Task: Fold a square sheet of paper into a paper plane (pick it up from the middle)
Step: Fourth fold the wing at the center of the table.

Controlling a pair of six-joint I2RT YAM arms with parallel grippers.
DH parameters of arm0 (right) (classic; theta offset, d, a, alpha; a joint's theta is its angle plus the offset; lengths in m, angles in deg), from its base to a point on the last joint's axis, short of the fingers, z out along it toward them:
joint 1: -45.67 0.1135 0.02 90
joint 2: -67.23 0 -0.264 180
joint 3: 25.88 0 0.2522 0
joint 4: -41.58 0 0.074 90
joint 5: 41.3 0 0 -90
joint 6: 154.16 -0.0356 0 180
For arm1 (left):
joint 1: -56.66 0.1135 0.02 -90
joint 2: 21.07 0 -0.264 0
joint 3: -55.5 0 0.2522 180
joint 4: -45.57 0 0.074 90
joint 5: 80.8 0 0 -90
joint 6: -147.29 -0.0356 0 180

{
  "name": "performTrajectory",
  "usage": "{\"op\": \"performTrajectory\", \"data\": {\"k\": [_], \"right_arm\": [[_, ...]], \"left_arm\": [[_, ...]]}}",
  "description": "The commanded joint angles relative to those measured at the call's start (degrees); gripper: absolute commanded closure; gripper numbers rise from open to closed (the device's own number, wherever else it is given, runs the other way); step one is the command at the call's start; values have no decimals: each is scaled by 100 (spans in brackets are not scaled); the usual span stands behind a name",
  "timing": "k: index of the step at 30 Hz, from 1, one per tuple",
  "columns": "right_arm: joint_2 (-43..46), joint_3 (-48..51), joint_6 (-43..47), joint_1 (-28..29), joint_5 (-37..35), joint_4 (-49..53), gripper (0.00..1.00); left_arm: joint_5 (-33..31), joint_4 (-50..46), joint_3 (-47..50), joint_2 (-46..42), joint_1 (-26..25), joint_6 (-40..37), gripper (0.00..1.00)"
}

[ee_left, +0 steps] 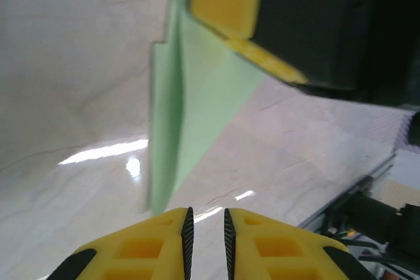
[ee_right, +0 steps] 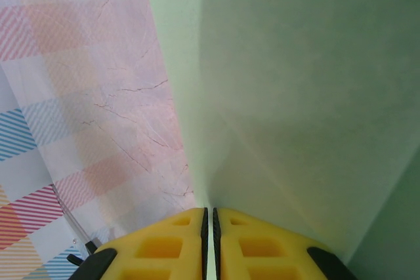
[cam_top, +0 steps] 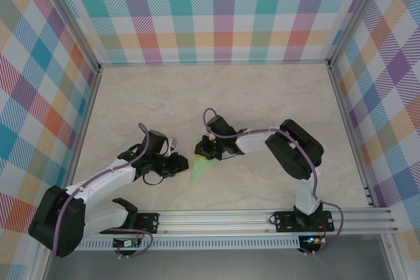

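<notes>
The marbled tabletop (cam_top: 197, 96) carries the work near its front middle. There the right gripper (ee_right: 210, 213) has its fingers pressed together on one end of the paper plane (cam_top: 199, 168), a pale green folded dart whose tip points toward the arm bases. The left gripper (ee_left: 206, 213) sits just beside that tip, fingers slightly spread, pinching nothing. The paper looks featherlight, limp and easily creased, so it is best pinched gently along its doubled centre fold.
</notes>
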Motion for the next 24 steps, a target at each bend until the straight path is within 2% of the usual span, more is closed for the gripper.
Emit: {"op": "performTrajectory", "data": {"k": [1,12,19,24], "right_arm": [[-328,91,-31,-34,-231,771,86],[-344,99,-74,-34,-185,748,86],[-354,157,-58,-34,-204,769,86],[-391,161,-83,-40,-197,752,86]], "left_arm": [[581,888,-174,308,-53,411,78],[885,2020,-65,1526,-240,706,78],[966,2065,-52,1885,-330,598,78],[680,1462,-104,2043,-339,311,78]]}}
